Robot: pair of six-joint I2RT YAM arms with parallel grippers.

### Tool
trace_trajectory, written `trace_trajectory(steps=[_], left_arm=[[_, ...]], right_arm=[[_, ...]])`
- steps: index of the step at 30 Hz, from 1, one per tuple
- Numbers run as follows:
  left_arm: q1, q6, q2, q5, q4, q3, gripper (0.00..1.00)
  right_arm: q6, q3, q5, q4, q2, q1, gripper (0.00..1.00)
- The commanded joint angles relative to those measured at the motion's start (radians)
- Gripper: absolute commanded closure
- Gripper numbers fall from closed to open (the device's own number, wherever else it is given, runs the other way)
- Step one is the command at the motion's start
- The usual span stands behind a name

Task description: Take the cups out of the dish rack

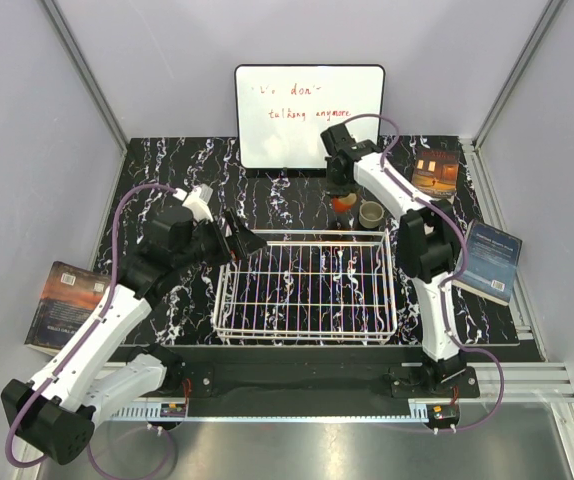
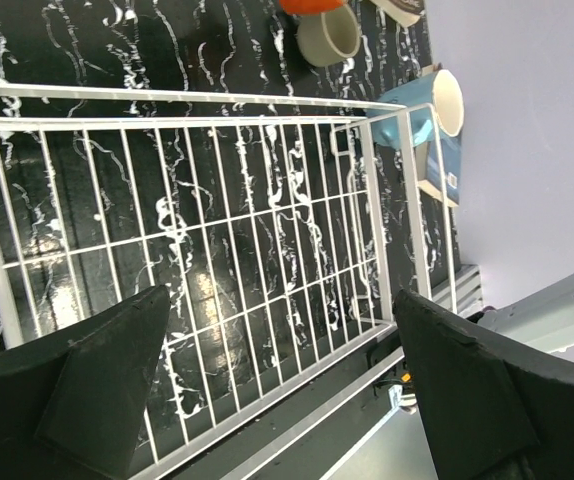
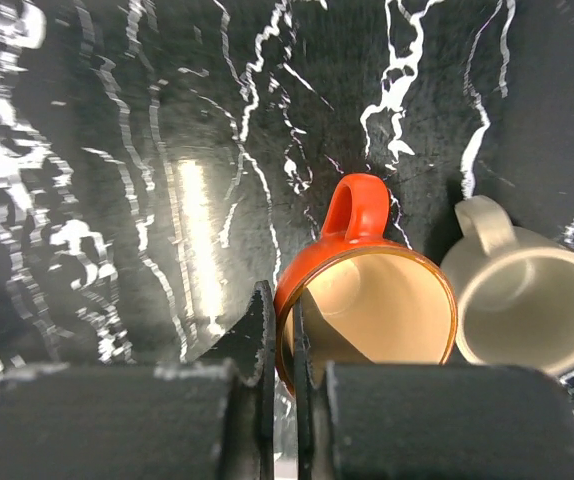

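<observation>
Black fingers of the right gripper (image 3: 280, 315) are pressed together on the near wall of the red-orange cup (image 3: 367, 310), one outside the rim and one just inside. The cup therefore sits directly ahead of the gripper, mouth up, with its handle pointing straight away from the wrist. I cannot tell whether its base rests on the marbled worktop (image 3: 117, 150). Just to its right, touching or nearly so, the grey-brown cup (image 3: 527, 300) stands upright.

Both cups are beyond the far rail of the dish rack (image 1: 307, 290), toward its right end, and the rack's grid shows no cup in it. From that, the coming move looks like a release and a straight withdrawal, keeping off the grey-brown neighbour.

The right arm reaches from its base past the rack's right side, with the wrist tipped down. The left gripper (image 1: 239, 238) hangs spread and empty by the rack's far left corner, well apart from these cups. A light blue mug (image 2: 422, 100) shows outside the rack's right wall.
</observation>
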Motion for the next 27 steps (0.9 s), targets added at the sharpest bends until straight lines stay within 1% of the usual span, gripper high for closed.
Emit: trace_trajectory(steps=[1, 8, 20, 27], left_arm=[[0.001, 0.03, -0.015, -0.034, -0.014, 0.013, 0.01], [0.003, 0.03, -0.012, -0.039, -0.022, 0.002, 0.01], [0.003, 0.029, -0.009, -0.051, -0.027, -0.01, 0.01], [0.003, 0.023, -0.016, -0.045, -0.025, -0.025, 0.01]], right_arm=[[0.007, 0.068, 0.02, 0.011, 0.029, 0.003, 1.0], [0.009, 0.072, 0.023, 0.006, 0.098, 0.003, 1.0], [-0.005, 0.021, 0.016, 0.006, 0.125, 0.026, 1.0], [-0.008, 0.006, -0.026, 0.001, 0.151, 0.042, 1.0]])
